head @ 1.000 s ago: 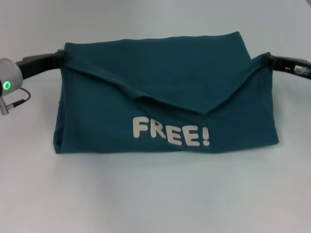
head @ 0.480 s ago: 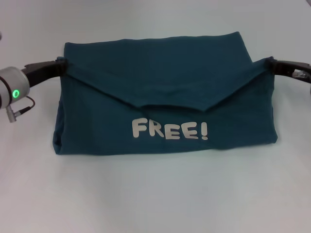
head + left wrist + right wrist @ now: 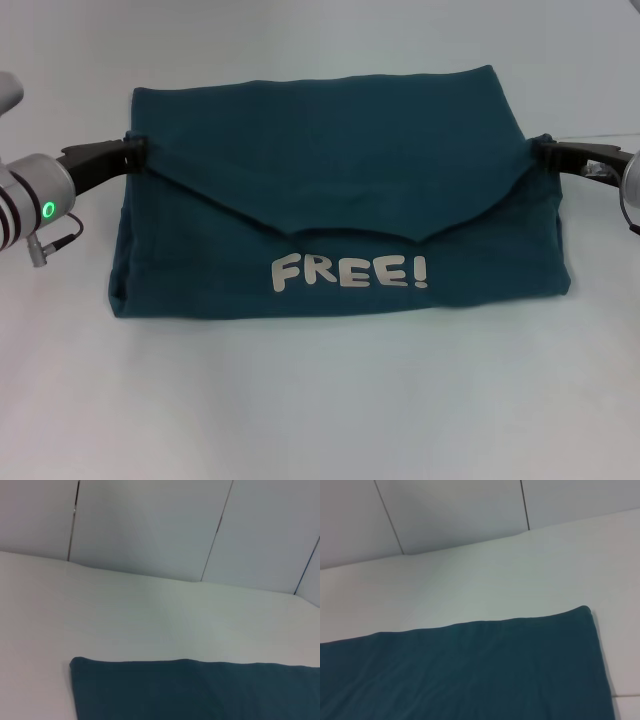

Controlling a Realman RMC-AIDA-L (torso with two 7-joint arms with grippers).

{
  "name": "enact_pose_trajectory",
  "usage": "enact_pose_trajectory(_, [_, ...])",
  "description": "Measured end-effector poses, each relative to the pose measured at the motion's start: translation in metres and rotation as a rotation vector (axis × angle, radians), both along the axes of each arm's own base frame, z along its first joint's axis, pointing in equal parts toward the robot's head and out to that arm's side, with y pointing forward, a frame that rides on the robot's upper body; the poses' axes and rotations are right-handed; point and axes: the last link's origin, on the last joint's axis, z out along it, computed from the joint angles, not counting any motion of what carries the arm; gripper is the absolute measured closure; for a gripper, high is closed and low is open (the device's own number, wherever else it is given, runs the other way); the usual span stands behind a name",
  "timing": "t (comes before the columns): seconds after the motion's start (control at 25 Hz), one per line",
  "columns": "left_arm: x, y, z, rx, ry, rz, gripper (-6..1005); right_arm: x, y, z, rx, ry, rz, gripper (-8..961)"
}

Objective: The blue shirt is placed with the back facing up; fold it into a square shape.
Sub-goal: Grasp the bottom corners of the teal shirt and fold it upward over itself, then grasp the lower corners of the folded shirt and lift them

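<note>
Only the head view showed both grippers, left [image 3: 138,152] and right [image 3: 541,148], pinching the shirt [image 3: 330,150]; its flap had dropped lower.

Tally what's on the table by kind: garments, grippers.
Dark teal-blue cotton shirt, partly folded, white "FREE!" print showing: 1
Black grippers: 2, left gripper and right gripper, each pinching a side edge of the shirt
Total: 3

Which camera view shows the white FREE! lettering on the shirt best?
The head view: the FREE! lettering faces it fully on the blue shirt. Both wrist views show only plain blue cloth, no letters.
</note>
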Motion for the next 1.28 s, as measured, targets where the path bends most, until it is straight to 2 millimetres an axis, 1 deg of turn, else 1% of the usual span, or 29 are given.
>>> enact_pose_trajectory(0.24, [-0.002,-0.002,-0.002,-0.006,0.0,0.004,963,0.001,-0.002,-0.002,-0.004,-0.001,-0.001,861])
enact_pose_trajectory(0.44, [0.001,-0.004,-0.009,-0.023,0.002,-0.008,963,0.004,-0.002,-0.01,0.006,-0.037,-0.032,821])
enact_pose_trajectory(0.56, [0.003,-0.006,-0.014,-0.032,0.016,-0.013,963,0.002,-0.002,-0.017,-0.009,-0.082,-0.031,797])
enact_pose_trajectory(0.76, [0.002,-0.007,-0.017,-0.047,0.06,-0.024,788,-0.002,-0.002,-0.023,-0.034,-0.11,-0.008,757])
enact_pose_trajectory(0.84, [-0.002,-0.008,-0.014,-0.033,0.071,-0.013,743,-0.002,-0.002,-0.022,-0.032,-0.113,-0.007,741])
enact_pose_trajectory(0.96, [-0.01,-0.008,-0.006,-0.002,0.082,0.007,677,-0.003,-0.001,-0.019,-0.027,-0.119,0.002,663])
enact_pose_trajectory(1.16, [-0.024,-0.013,0.015,0.048,0.051,0.047,565,-0.005,-0.001,-0.007,-0.003,-0.097,0.034,534])
enact_pose_trajectory(1.2, [-0.026,-0.015,0.018,0.049,0.035,0.048,543,-0.005,-0.002,-0.004,0.006,-0.08,0.04,492])
enact_pose_trajectory(1.28, [-0.029,-0.02,0.026,0.043,0.009,0.041,462,-0.005,-0.005,0.003,0.028,-0.038,0.056,408])
